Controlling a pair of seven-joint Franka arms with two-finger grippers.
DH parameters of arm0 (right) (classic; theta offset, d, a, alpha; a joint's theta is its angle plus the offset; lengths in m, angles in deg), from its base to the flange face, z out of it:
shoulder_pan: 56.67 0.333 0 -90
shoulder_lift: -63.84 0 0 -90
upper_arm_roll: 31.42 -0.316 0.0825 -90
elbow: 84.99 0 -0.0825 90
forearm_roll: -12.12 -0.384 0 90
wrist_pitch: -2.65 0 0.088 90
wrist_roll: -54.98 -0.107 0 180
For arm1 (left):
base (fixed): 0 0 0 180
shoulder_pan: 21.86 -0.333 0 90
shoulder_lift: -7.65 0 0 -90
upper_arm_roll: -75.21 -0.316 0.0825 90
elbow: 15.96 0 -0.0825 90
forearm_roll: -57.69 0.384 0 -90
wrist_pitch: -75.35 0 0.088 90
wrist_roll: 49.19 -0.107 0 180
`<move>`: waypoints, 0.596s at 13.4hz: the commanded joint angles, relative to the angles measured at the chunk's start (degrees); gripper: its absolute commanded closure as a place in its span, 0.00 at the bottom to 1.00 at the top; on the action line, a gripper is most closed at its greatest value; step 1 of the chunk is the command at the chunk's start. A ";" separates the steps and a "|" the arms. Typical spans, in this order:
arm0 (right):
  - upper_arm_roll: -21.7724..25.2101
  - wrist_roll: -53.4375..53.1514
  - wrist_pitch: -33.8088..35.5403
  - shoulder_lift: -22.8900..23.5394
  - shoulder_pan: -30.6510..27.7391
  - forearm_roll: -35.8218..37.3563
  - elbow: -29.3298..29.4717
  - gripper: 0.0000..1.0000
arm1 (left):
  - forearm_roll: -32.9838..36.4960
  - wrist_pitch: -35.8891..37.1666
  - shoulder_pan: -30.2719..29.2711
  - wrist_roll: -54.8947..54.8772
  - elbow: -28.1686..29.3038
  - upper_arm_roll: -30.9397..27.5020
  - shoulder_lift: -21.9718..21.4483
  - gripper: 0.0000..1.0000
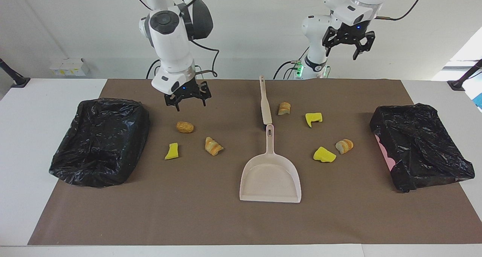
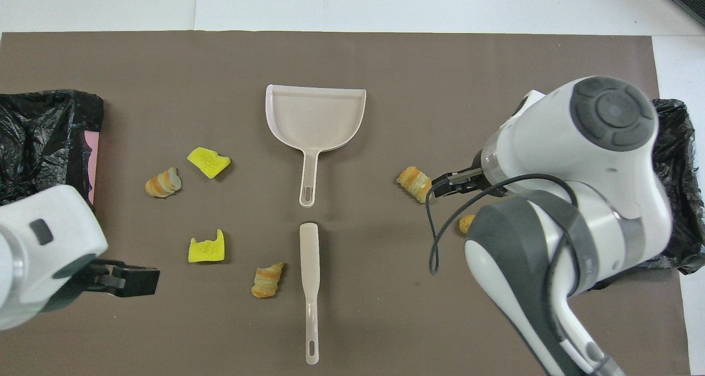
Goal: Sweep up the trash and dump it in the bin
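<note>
Right gripper (image 1: 186,98): fingers apart, empty, raised over the mat above a brown trash lump (image 1: 185,127).
Left gripper (image 1: 349,42): fingers apart, empty, held high.

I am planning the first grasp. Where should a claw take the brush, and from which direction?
Grip the brush on its thin handle, coming straight down from above. It lies flat on the mat, in line with the dustpan and nearer to the robots, handle toward them. The handle is narrow enough for the fingers to span, and nothing touches it. The nearest bread piece lies beside it, apart.
</note>
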 commanded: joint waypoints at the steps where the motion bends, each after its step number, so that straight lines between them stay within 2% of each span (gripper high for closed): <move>1: 0.22 -6.74 -1.04 5.31 2.94 -1.06 5.75 0.00 | -0.74 -7.01 6.27 8.16 9.99 -0.57 -3.97 0.00; 5: 0.13 -14.74 -1.04 15.94 6.55 -1.33 16.47 0.00 | -0.92 -18.95 17.96 22.05 20.46 -0.49 -3.97 0.00; 8: 0.13 -19.58 -4.46 21.83 9.01 -1.24 22.11 0.00 | -2.23 -23.62 22.28 27.33 24.68 -0.49 -3.36 0.00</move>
